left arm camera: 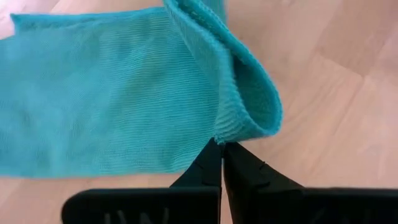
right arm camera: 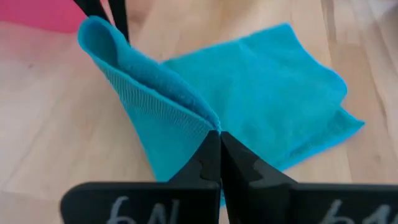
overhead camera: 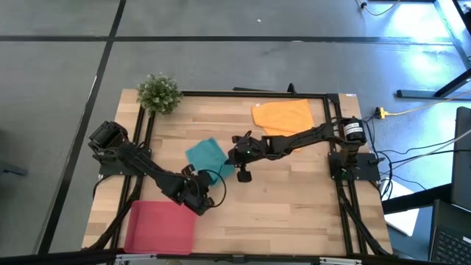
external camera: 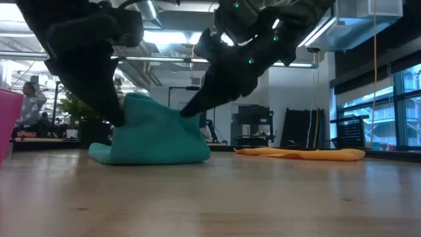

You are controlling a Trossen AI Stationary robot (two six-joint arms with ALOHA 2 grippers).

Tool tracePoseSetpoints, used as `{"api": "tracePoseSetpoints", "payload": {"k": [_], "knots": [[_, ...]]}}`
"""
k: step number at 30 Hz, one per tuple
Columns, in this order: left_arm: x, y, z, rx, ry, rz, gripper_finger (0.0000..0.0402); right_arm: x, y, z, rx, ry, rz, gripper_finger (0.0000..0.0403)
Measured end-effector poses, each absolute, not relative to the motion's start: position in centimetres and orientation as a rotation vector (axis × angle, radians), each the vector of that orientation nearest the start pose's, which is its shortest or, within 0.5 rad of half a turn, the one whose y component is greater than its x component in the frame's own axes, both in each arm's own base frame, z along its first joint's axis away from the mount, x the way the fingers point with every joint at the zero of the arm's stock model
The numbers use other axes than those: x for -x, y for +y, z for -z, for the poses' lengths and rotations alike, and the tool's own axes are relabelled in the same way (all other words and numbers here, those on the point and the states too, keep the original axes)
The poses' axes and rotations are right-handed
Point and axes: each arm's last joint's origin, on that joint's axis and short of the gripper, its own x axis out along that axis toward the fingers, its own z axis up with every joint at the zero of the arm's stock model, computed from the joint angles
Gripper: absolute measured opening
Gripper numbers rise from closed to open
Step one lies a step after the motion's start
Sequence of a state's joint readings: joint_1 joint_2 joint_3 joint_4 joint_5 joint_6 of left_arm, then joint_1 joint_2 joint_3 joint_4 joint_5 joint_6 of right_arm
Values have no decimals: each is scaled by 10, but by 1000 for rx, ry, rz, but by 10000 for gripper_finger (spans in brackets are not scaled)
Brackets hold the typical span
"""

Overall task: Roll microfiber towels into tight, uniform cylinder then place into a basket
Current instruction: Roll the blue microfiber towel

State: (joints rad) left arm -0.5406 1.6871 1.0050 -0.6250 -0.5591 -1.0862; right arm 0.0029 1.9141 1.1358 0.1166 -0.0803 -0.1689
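The teal towel (overhead camera: 204, 153) lies mid-table, one edge raised into a fold (external camera: 152, 108) and the rest flat on the wood. My left gripper (left arm camera: 222, 147) is shut on one end of that raised edge, on the side nearer the red-pink basket (overhead camera: 160, 227). My right gripper (right arm camera: 218, 134) is shut on the other end, coming from the table's right. The orange towel (overhead camera: 283, 116) lies flat at the far right. My left gripper pinches a corner of the towel's raised edge (left arm camera: 229, 130) between its two fingertips, slanting down from the near left. The cloth curls over there, so more than one layer may be caught. That corner is lifted; the rest lies on the table. My right gripper pinches the raised edge at its other end (right arm camera: 208, 123) between its fingertips, slanting down from the table's right. The cloth stands up in a folded ridge between the two grippers. The towel's far part (right arm camera: 280, 93) lies flat on the wood.
A small potted plant (overhead camera: 158, 92) stands at the far left corner. The basket (external camera: 8, 122) sits at the near left, close to my left arm. Black frame rails (overhead camera: 254, 93) run along the table's edges. Bare wood lies at the near right.
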Motion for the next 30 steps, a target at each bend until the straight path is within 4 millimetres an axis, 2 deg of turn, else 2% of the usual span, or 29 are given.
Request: {"api": "tracePoseSetpoints", "payload": {"k": [7,20,26,30], "knots": [[-264,-139,-168,349,927,-660,0,-405,-6,-168,179,597,-123,0],[-256,-129,-158,441,898,-822,0,-409,-24,-155,194,600,-92,0],[-256,-123,-147,424,918,-869,0,-411,-28,-150,193,601,-82,0],[-259,-119,-147,392,903,-880,0,-411,-33,-144,209,608,-78,0]]}}
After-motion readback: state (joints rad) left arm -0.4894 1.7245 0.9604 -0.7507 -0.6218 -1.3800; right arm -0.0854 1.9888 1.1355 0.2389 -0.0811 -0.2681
